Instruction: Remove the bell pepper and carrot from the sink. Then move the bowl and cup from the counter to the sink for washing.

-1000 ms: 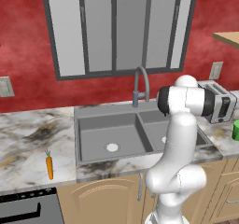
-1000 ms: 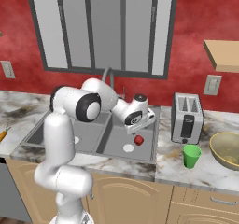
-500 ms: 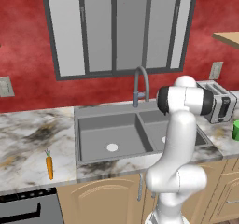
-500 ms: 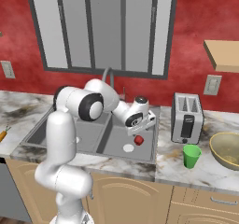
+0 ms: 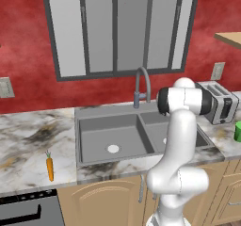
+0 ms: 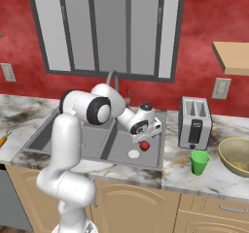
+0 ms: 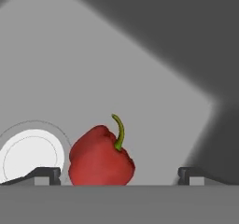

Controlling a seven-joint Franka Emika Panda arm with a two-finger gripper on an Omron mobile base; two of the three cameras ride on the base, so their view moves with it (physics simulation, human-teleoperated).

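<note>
The glossy red bell pepper (image 7: 101, 160) lies on the floor of the grey sink's (image 5: 108, 131) right basin, next to the round white drain (image 7: 30, 155). My gripper (image 7: 119, 175) hangs open just above it, one fingertip on each side and neither touching. From the right base view the gripper (image 6: 147, 139) reaches down over the bell pepper (image 6: 144, 146). The orange carrot (image 5: 49, 167) rests on the marble counter (image 5: 28, 140) left of the sink. The green cup (image 6: 199, 162) and the olive-yellow bowl (image 6: 236, 155) stand on the counter to the right.
A silver toaster (image 6: 194, 123) stands behind the cup. The curved faucet (image 5: 141, 86) rises behind the sink's divider. A wooden shelf (image 6: 233, 57) juts out at the upper right. The basin wall is close behind the pepper.
The arm has edged slightly forward over the right basin, bringing the hand a touch closer to the pepper. The jaws have stayed open and the pepper has not moved.
</note>
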